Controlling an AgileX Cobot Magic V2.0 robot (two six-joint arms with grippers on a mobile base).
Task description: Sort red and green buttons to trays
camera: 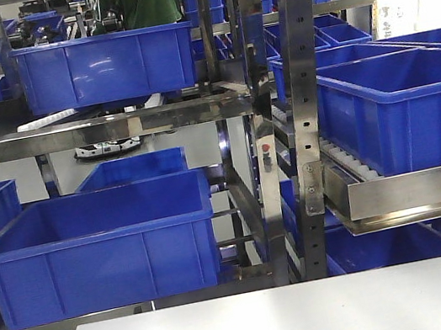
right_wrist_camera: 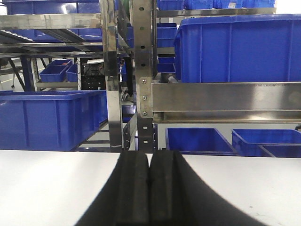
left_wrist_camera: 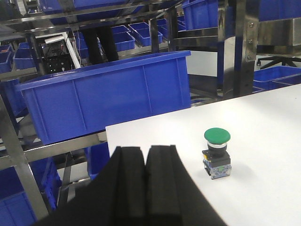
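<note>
Green button (left_wrist_camera: 217,153): you find it upright on the white worktop (left_wrist_camera: 273,141). It has a round green mushroom cap, a silvery collar under it, and a dark boxy base with a small green-and-white mark on its side. It stands alone, not far in from the worktop corner that the left wrist view shows.

Left pincer (left_wrist_camera: 146,151): your black pads meet along a thin seam, pressed tight with nothing between them. The button is ahead and to the right of the tip, not touching it.

Right pincer (right_wrist_camera: 150,156): same story, pads pressed together and gripping nothing. It points across the worktop at a steel rack upright (right_wrist_camera: 143,70).

Views: only the left wrist camera gives you the button. The right wrist camera gives you the upright and blue crates (right_wrist_camera: 240,47) on steel shelves. The front camera gives you a strip of worktop below racks of large crates. Each pincer shows only in its own wrist view.
</note>
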